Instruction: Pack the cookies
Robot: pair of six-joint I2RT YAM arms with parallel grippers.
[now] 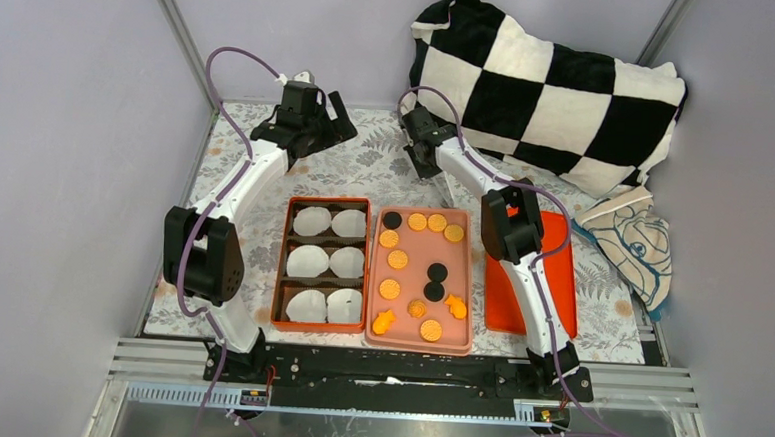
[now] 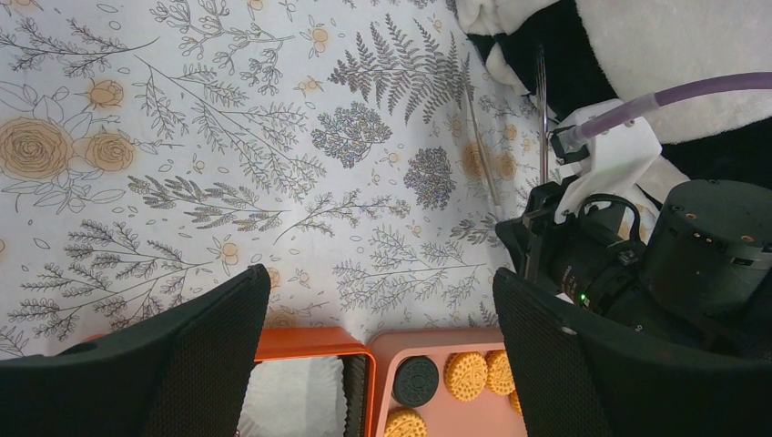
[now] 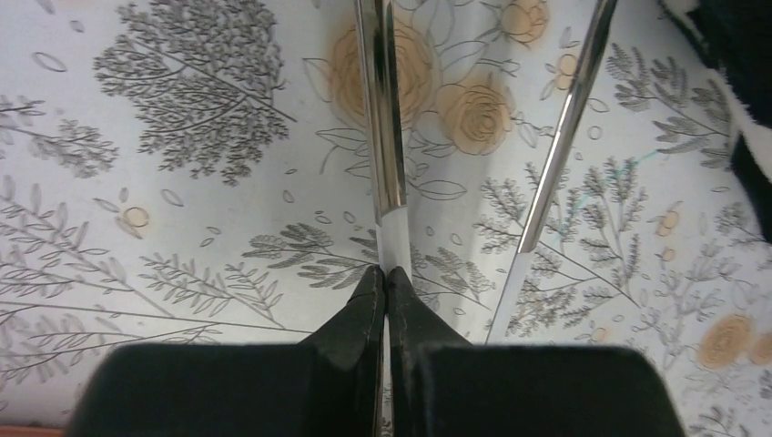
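Note:
The cookies [image 1: 397,259] lie on a pink tray [image 1: 417,248]: golden discs, a few black ones [image 1: 391,220] and orange shapes. Its far corner with cookies [image 2: 465,375] shows in the left wrist view. Left of it stands an orange box [image 1: 283,263] holding white paper cups [image 1: 310,262]. My left gripper [image 1: 324,115] [image 2: 380,278] hangs open and empty over the cloth beyond the box. Behind the tray, my right gripper [image 1: 436,171] [image 3: 384,273] is shut on one arm of metal tongs [image 3: 382,137]. The tongs' other arm [image 3: 560,155] splays to the right above the cloth.
A black-and-white checkered pillow [image 1: 541,86] fills the back right. A red flat lid [image 1: 561,278] lies right of the pink tray under the right arm. A printed cloth [image 1: 633,241] sits at the far right. Grey walls close in on both sides.

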